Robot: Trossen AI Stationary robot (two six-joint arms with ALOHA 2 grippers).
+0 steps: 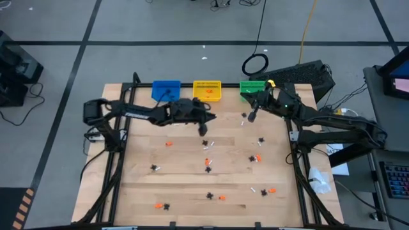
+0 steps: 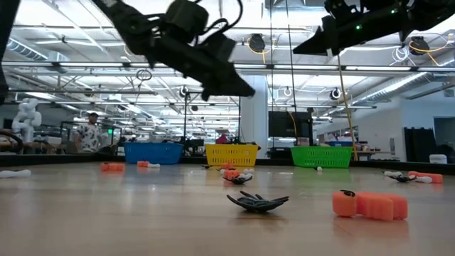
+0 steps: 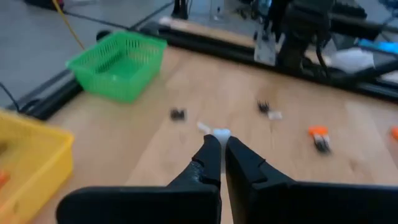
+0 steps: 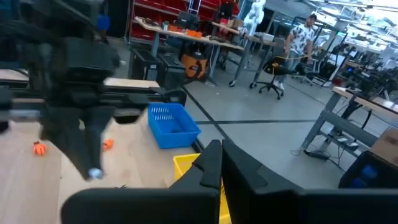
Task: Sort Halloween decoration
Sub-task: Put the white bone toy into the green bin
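Currently the left gripper hangs above the bench, near the back middle, just in front of the yellow bin. Jaws clenched; in the left wrist view a small white trinket sits right at the fingertips, possibly pinched between them, hard to say. The right gripper hovers in front of the green bin at the back right, jaws clenched, nothing visibly held. The blue bin stands left of the yellow one; all three line the back edge.

Halloween decoration lies scattered over the middle and front of the bench: black spidery bits, orange pieces, a few white ones, mostly apart from each other. In the low view a black spider lies flat near the front with an orange piece to its side. One orange bit shows inside the yellow bin in the high view. A person stands in the room far behind.
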